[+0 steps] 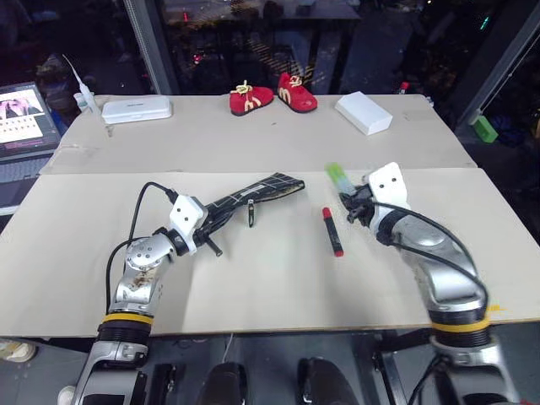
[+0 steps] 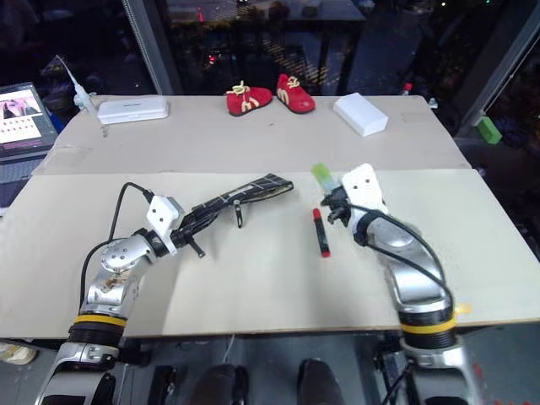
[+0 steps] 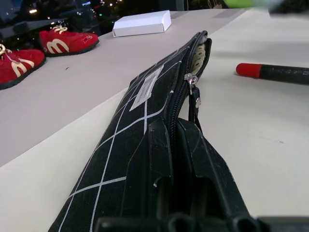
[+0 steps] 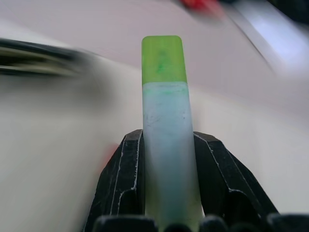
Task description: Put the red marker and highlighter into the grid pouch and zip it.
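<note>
My left tool (image 1: 221,221) is clamped tight on the near end of the grid pouch (image 1: 257,191), holding it off the desk (image 1: 278,278) with the zipper partly open at the far end and the pull dangling. My right tool (image 4: 166,193) is closed on the highlighter (image 4: 166,140), lime cap pointing away from the fingers, raised above the desk right of the pouch. The red marker (image 1: 332,231) lies flat on the desk between the pouch and my right tool, touching neither.
</note>
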